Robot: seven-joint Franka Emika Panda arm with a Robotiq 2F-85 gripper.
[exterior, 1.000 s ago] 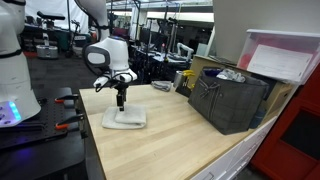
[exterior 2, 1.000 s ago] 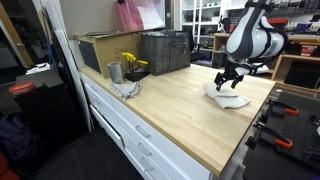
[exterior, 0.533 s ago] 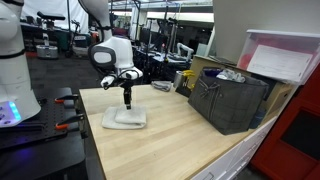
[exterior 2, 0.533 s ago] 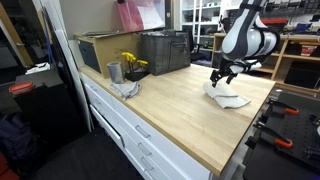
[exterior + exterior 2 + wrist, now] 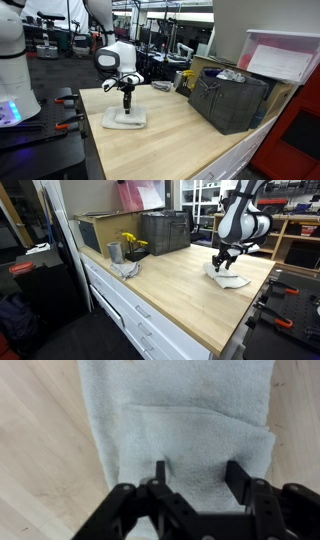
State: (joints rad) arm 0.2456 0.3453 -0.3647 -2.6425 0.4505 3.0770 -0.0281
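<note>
A folded white towel (image 5: 126,119) lies on the wooden table (image 5: 170,135) near its end; it also shows in the other exterior view (image 5: 228,279). My gripper (image 5: 126,103) hangs straight over the towel, pointing down, close above it or just touching; contact cannot be told. In the wrist view the open fingers (image 5: 197,472) straddle the towel's folded upper layer (image 5: 195,430), with nothing between them but cloth below.
A dark crate (image 5: 230,100) and a cardboard box stand at the table's far side. A metal cup (image 5: 114,252), yellow objects (image 5: 133,243) and a crumpled cloth (image 5: 126,269) sit near the other end. A white-lidded bin (image 5: 285,57) sits above the crate.
The arm has shifted slightly along the table over the towel. The gripper is closing and the towel has not moved.
</note>
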